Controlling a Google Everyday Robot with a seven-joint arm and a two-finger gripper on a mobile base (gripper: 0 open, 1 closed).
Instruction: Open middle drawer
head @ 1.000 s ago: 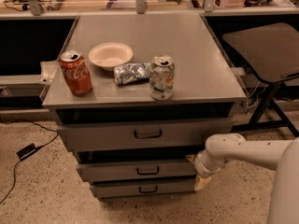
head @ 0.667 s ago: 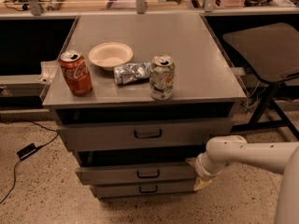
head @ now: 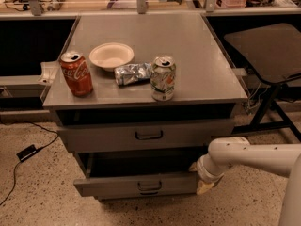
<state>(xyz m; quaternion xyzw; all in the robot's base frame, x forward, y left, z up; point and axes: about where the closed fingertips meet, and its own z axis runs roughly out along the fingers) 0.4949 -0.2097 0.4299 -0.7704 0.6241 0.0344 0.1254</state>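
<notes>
The grey cabinet has stacked grey drawers. The middle drawer is pulled out toward the camera, and a dark gap shows above its front panel. Its small dark loop handle sits at the centre. My gripper, on the white arm coming from the right, is at the right end of that drawer's front. The top drawer with its own handle is nearly closed. The bottom drawer is mostly hidden under the middle one.
On the cabinet top stand a red cola can, a white bowl, a crumpled foil bag and a green-white can. A dark chair stands at the right. A cable and plug lie on the floor at the left.
The middle drawer has slid out toward the camera, widening the dark gap above its front. My gripper has moved slightly outward with it.
</notes>
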